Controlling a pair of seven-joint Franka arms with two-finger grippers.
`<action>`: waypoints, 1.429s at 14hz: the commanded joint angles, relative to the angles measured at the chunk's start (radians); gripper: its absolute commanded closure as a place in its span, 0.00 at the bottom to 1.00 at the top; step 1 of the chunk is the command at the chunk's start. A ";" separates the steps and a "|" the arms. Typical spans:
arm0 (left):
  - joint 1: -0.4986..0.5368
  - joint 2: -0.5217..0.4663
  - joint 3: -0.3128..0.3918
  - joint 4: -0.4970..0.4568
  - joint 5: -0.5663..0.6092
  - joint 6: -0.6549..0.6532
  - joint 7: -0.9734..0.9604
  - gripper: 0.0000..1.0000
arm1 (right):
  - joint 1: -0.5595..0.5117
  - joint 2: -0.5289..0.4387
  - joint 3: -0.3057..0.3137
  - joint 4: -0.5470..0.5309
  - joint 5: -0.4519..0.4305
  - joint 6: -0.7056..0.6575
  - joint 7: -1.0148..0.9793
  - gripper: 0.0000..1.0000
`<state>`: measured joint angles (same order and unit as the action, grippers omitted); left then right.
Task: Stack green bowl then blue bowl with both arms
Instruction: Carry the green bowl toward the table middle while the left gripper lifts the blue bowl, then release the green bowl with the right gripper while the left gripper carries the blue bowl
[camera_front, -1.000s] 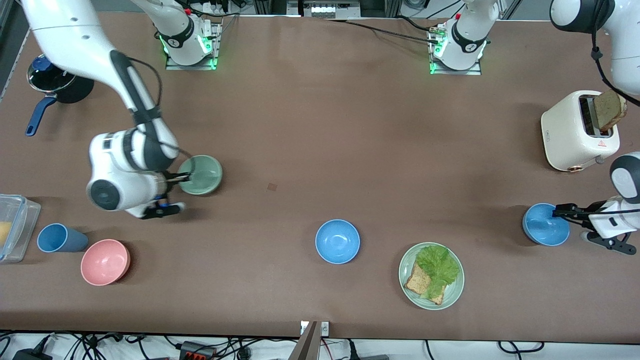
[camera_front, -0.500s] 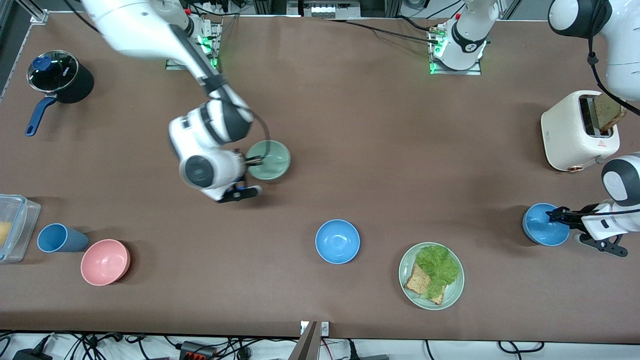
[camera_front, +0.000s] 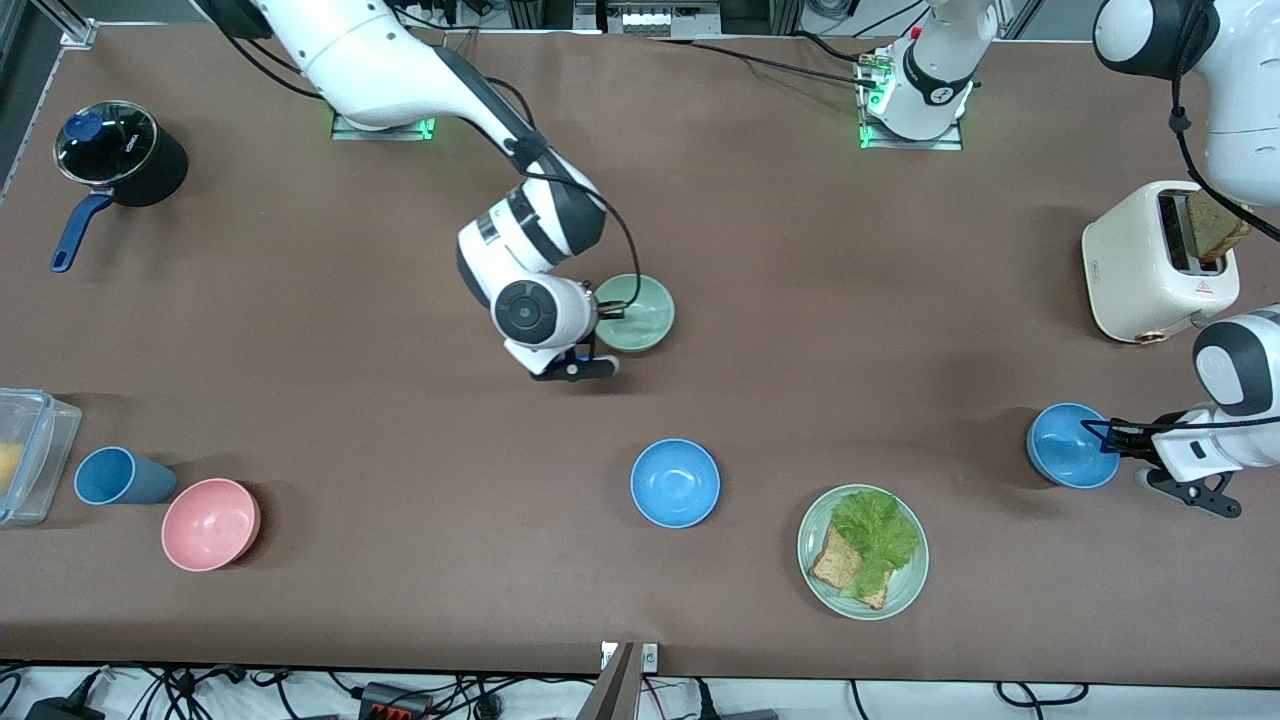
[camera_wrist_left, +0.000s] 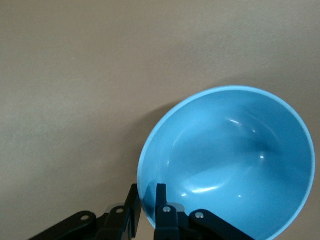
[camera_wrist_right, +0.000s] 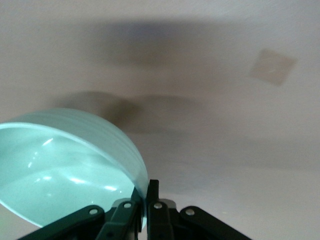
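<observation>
My right gripper (camera_front: 607, 312) is shut on the rim of the green bowl (camera_front: 638, 312) and holds it above the middle of the table; the right wrist view shows the bowl (camera_wrist_right: 65, 170) pinched at its rim by the gripper (camera_wrist_right: 146, 192). My left gripper (camera_front: 1100, 437) is closing on the rim of a blue bowl (camera_front: 1068, 445) near the left arm's end of the table; the left wrist view shows that bowl's rim between the gripper's fingers. A second blue bowl (camera_front: 675, 483) sits alone on the table, nearer to the front camera than the green bowl.
A pale-green plate (camera_front: 812, 545) with lettuce and bread lies beside the free blue bowl. A white toaster (camera_front: 1150, 265) with bread stands at the left arm's end. A pink bowl (camera_front: 210, 524), blue cup (camera_front: 115, 476), clear container (camera_front: 30, 450) and dark pot (camera_front: 125, 160) stand at the right arm's end.
My right gripper has carried the green bowl from the right arm's end toward the table's middle. My left gripper has shifted its blue bowl slightly toward the middle.
</observation>
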<state>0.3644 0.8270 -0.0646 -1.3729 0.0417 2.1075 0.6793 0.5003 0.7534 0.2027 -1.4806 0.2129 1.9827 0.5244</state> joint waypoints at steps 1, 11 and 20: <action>-0.009 0.012 -0.007 0.032 -0.013 -0.007 0.036 1.00 | 0.007 0.034 -0.006 0.029 0.034 0.008 0.048 1.00; 0.030 -0.120 -0.161 0.034 -0.062 -0.216 0.042 1.00 | -0.026 -0.106 -0.032 0.034 0.019 -0.022 0.078 0.00; 0.013 -0.272 -0.545 -0.060 -0.080 -0.396 -0.854 1.00 | -0.250 -0.315 -0.124 0.075 -0.156 -0.099 -0.012 0.00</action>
<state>0.3740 0.5998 -0.5294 -1.3652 -0.0412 1.7069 0.0236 0.2902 0.4659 0.0857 -1.4179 0.0680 1.8927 0.5653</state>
